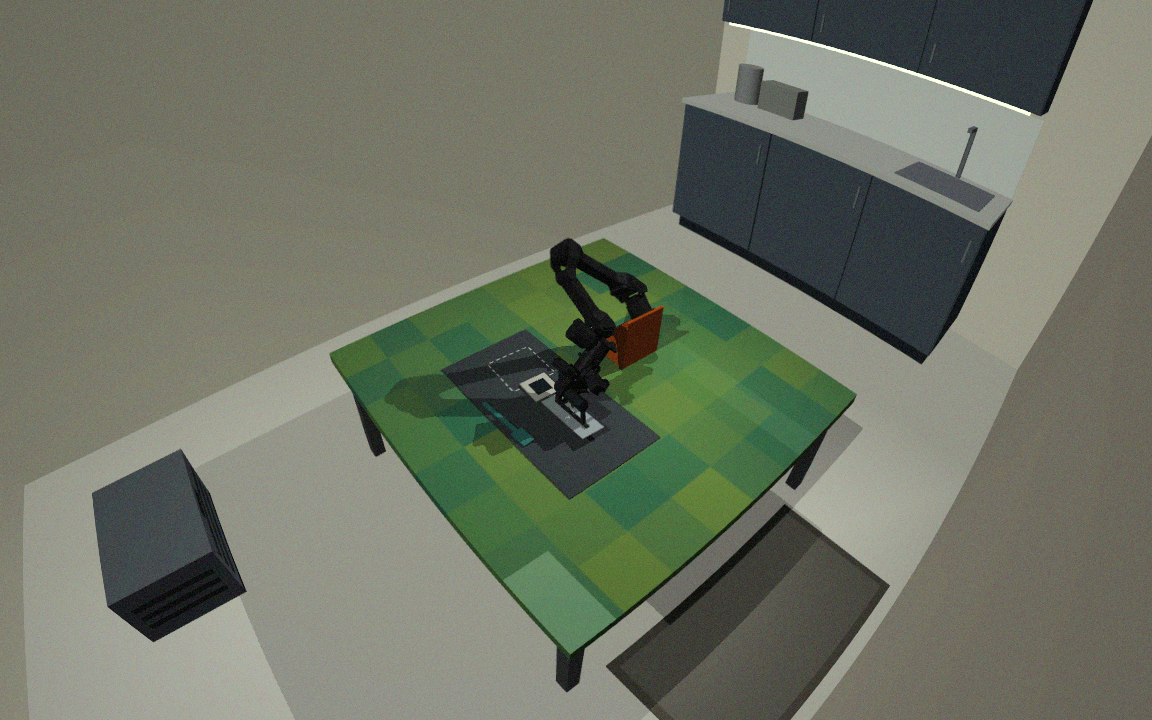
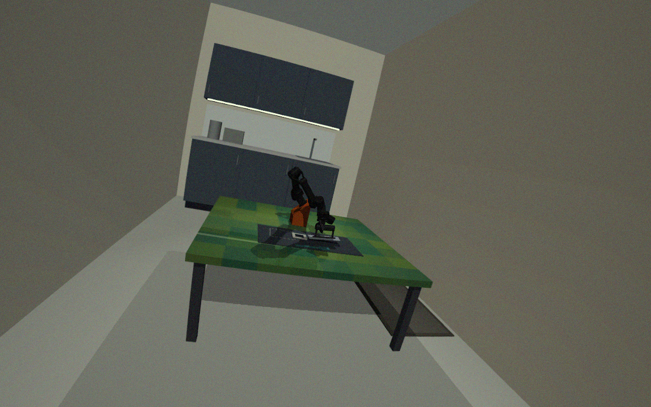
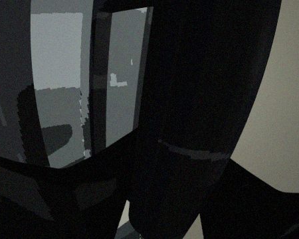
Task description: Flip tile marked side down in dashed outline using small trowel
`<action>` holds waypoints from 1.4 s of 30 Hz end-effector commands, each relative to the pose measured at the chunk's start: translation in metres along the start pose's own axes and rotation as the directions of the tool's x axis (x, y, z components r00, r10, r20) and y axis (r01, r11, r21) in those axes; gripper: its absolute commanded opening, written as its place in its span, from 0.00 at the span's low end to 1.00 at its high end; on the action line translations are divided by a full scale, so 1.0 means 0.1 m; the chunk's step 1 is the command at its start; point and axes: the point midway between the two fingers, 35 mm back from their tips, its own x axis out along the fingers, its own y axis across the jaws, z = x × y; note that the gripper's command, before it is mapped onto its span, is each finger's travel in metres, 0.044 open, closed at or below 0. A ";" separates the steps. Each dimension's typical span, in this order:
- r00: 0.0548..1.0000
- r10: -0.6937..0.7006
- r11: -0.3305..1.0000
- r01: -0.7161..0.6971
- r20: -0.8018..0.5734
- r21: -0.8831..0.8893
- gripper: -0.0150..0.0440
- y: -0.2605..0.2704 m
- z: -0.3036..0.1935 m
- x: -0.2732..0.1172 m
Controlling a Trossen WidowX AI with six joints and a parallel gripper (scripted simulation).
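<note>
My gripper is shut on the small trowel, which has a long light grey blade. I hold it low over the dark mat, with the blade roughly level. Its far end is close to the tile; I cannot tell whether they touch. The tile lies flat, pale with a dark square on its upper face, beside the dashed outline, towards the trowel. The arm and fingers hide part of the trowel. In the wrist view the blade fills the left, and dark gripper parts cover much else.
A teal long-handled tool lies along the near edge of the mat. An orange upright block stands by the arm's base on the green patchwork table. The arm's shadow falls across the mat.
</note>
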 end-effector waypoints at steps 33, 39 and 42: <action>1.000 -0.009 1.000 0.009 0.005 0.000 0.25 0.05 -0.40 0.06; 1.000 -0.010 1.000 0.010 0.004 -0.001 0.25 0.04 -0.47 0.06; 1.000 -0.010 1.000 0.010 -0.014 -0.022 0.25 0.03 -0.45 0.04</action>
